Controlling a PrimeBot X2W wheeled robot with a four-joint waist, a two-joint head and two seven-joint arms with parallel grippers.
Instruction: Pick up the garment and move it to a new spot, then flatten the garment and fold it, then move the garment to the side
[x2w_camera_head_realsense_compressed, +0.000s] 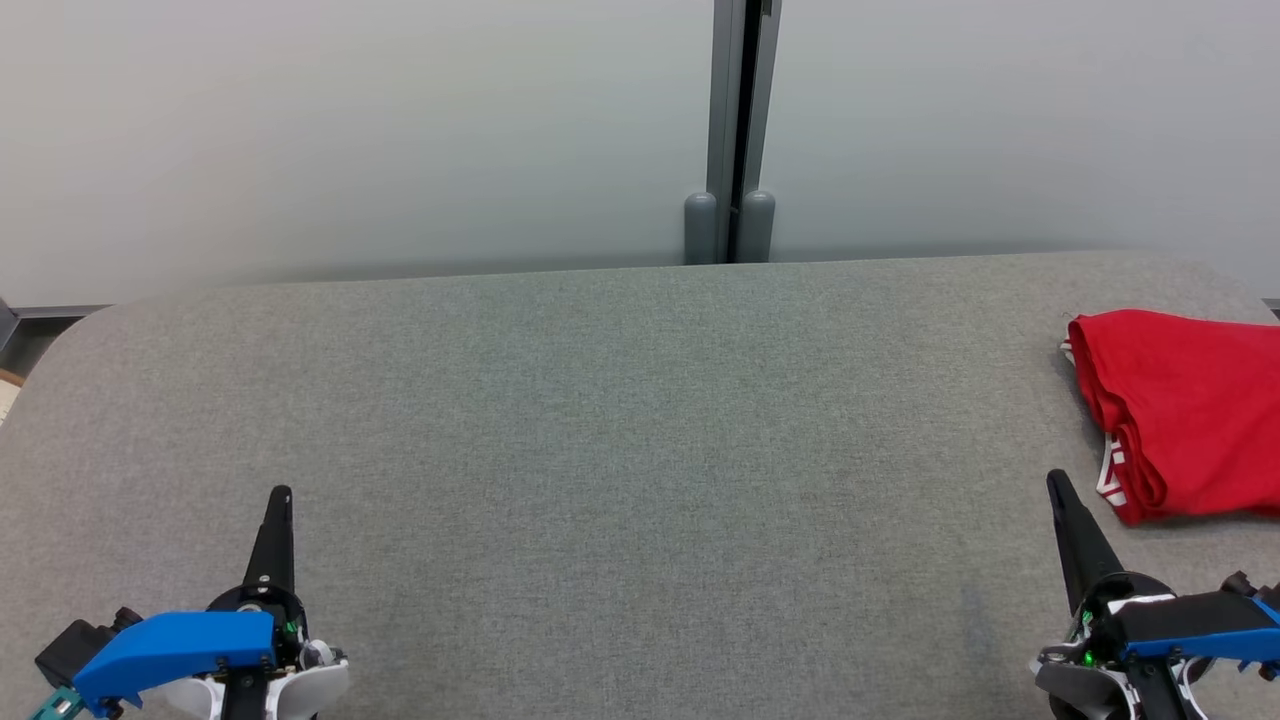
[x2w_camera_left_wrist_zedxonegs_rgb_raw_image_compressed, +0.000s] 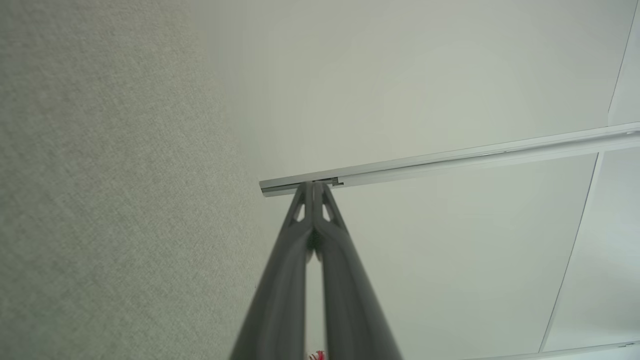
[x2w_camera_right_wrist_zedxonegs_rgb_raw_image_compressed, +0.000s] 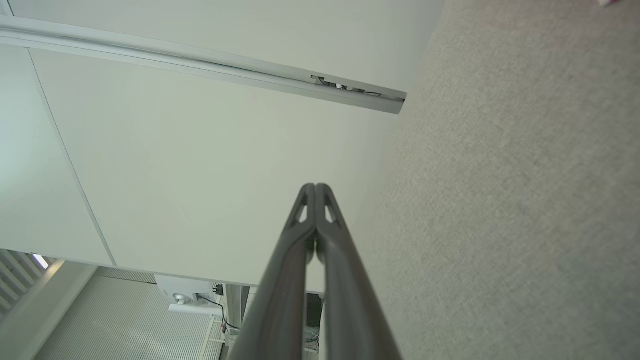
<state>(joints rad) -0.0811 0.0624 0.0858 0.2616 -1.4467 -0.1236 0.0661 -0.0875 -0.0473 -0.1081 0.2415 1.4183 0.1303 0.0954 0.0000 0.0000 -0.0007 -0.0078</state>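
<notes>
Left end effector (x2w_camera_head_realsense_compressed: 281, 494), closed, points across grey table (x2w_camera_head_realsense_compressed: 640, 420) toward pale wall (x2w_camera_head_realsense_compressed: 350, 130).

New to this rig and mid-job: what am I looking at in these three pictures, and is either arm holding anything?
This is a two-armed robot at a grey padded table. The wide picture is from its head, looking down: the left jaws at lower left, the right jaws at lower right, both shut and empty. The other two pictures are from wrist cameras, each looking along that arm's dark fingers, pressed together, with table fabric and a pale partition behind. A red garment lies folded at the table's right side, just beyond the right jaws, untouched.
</notes>
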